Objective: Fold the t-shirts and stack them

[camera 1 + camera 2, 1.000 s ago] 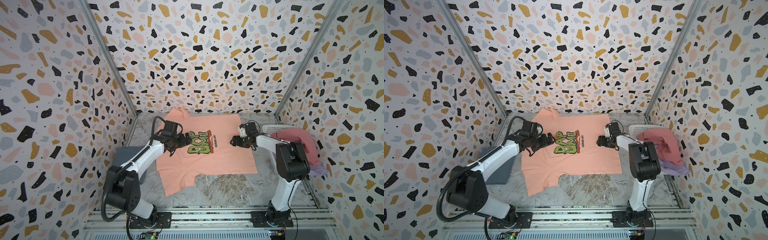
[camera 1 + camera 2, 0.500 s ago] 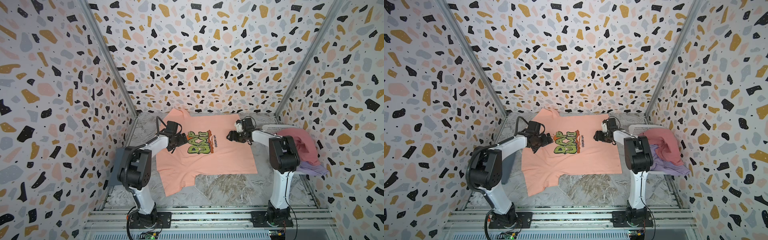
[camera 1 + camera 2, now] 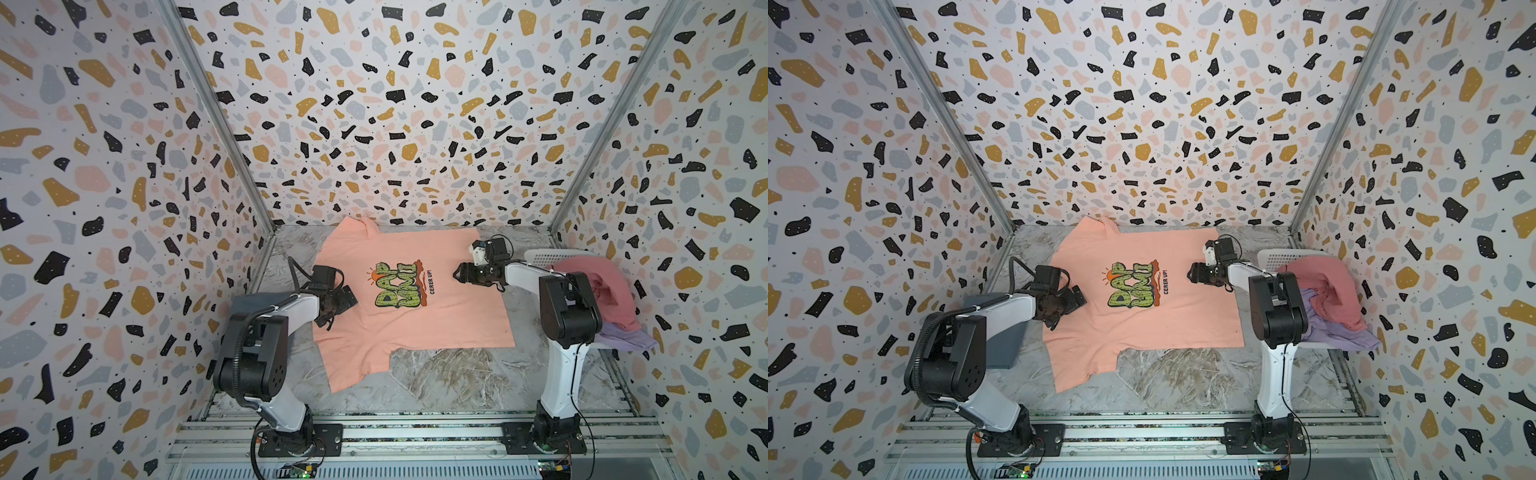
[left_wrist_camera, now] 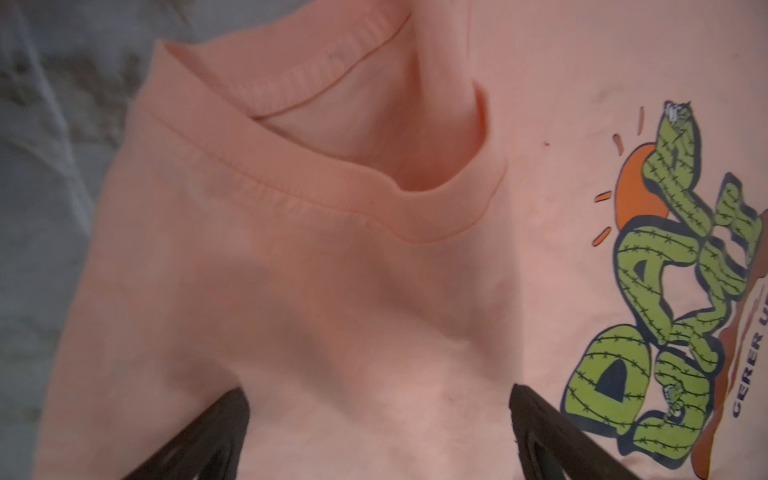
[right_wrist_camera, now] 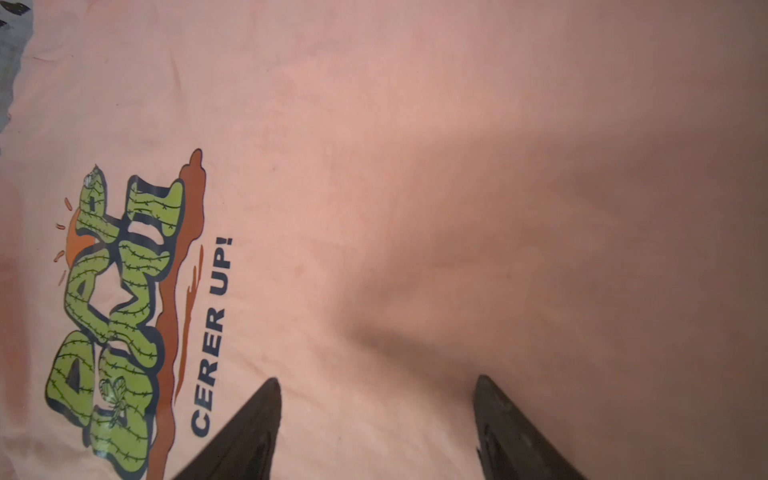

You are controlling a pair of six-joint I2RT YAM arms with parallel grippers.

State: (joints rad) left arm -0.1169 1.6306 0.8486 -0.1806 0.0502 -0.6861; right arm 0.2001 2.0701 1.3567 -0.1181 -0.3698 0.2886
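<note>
In both top views the orange shirt [image 3: 411,320] lies flat in the middle of the table [image 3: 440,374]. Its picture side is up and its neck is toward the left. It is spread out so it can be folded neatly.

The left gripper [image 3: 348,296] hangs low over the neck end. The right gripper [image 3: 459,272] hangs low over the bottom end, on the right. I think they wait at both ends so they can work on the shirt together. Both are open and hold nothing.

At the right edge a pink shirt [image 3: 602,286] and a purple shirt [image 3: 627,337] lie in a heap over a white basket [image 3: 544,254]. They wait there for their turn. At the left, partly behind the left arm, sits a grey shirt [image 3: 994,336]. It looks folded already, so it may be the start of the stack.

In the left wrist view the collar [image 4: 332,199] fills the upper middle, and the green picture [image 4: 665,311] is at the right edge. At the bottom the two black fingers [image 4: 224,432] stand wide apart with only flat cloth between them. I cannot tell if they touch the cloth.

In the right wrist view plain orange cloth fills almost everything, with the green picture at the lower left. The black fingers [image 5: 257,419] at the bottom stand apart here too, with nothing caught between them.
</note>
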